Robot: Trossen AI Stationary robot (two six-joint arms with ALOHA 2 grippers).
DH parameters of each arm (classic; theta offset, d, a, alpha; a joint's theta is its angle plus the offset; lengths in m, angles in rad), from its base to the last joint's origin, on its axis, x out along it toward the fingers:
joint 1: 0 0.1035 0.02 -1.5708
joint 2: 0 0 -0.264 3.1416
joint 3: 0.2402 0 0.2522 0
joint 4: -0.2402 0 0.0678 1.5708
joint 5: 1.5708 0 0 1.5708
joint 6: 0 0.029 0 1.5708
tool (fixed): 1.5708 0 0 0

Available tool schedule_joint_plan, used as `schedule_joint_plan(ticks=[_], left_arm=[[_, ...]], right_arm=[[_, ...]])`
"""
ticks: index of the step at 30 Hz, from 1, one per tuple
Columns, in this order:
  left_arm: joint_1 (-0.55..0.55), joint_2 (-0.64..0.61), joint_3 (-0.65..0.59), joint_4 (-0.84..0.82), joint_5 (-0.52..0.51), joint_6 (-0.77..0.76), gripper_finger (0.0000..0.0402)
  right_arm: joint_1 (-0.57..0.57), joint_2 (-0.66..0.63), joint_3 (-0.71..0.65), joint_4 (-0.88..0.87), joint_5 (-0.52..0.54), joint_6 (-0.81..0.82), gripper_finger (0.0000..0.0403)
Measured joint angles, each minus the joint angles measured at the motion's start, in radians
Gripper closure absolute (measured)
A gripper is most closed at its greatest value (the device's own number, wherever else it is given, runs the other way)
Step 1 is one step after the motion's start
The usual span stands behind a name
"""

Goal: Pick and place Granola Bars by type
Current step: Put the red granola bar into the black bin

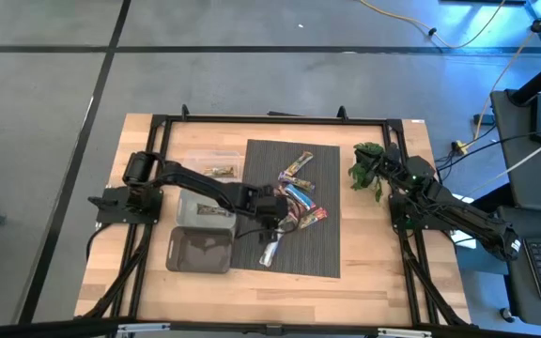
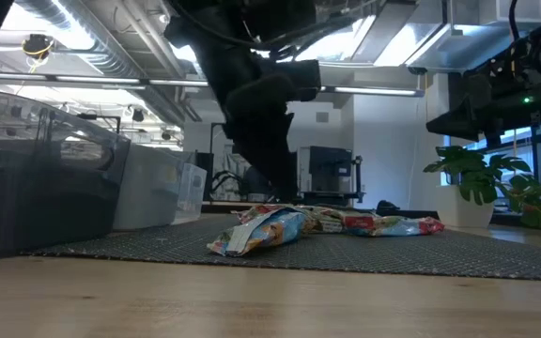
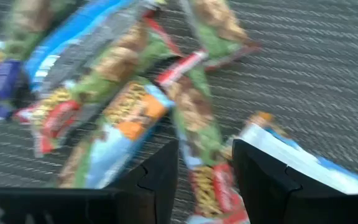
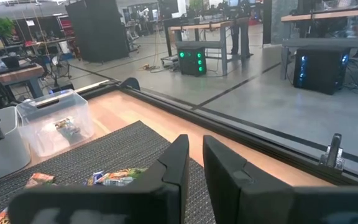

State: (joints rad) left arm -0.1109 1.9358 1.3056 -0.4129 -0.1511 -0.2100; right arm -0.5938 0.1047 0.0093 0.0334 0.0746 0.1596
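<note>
Several granola bars (image 1: 294, 195) in blue, red-orange, brown-yellow and silver wrappers lie in a loose pile on the dark mat (image 1: 327, 253). They also show in the low view (image 2: 280, 228). One silver-blue bar (image 1: 270, 252) lies apart toward the near edge. My left gripper (image 1: 272, 223) is open, low over the pile's near left side. In its wrist view (image 3: 205, 168) its fingers stand on either side of a green-and-red bar (image 3: 197, 124). My right gripper (image 1: 397, 197) waits at the table's right edge, narrowly open and empty (image 4: 196, 155). My left gripper comes down at the pile from above. One finger (image 3: 160, 177) and the other (image 3: 260, 177) stand on either side of the green-and-red bar's end (image 3: 205, 158), which lies on the mat. Whether they touch it I cannot tell.
A clear box (image 1: 216, 164) with a bar in it stands at the far left of the mat. A pale bin (image 1: 205, 211) and a dark bin (image 1: 200, 252) stand nearer. A green plant sprig (image 1: 366, 169) lies at the far right. The mat's near right part is bare.
</note>
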Motion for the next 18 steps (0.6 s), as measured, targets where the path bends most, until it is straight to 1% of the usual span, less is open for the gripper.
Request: schedule_joint_plan(ticks=[4,7,11,18], left_arm=[[0.001,0.000,-0.001,0.001,-0.036,-0.024,0.0258],[0.000,0.000,-0.017,0.006,-0.036,-0.025,0.0258],[-0.006,0.001,-0.026,0.006,-0.031,-0.066,0.0258],[-0.024,0.001,-0.040,0.017,-0.031,-0.068,0.0258]], right_arm=[[0.000,0.000,0.000,0.000,0.000,-0.002,0.0351],[0.000,0.000,0.000,0.000,0.000,-0.002,0.0351],[0.000,0.000,0.000,0.000,0.000,-0.003,0.0351],[0.000,0.000,0.000,0.000,0.000,-0.005,0.0351]])
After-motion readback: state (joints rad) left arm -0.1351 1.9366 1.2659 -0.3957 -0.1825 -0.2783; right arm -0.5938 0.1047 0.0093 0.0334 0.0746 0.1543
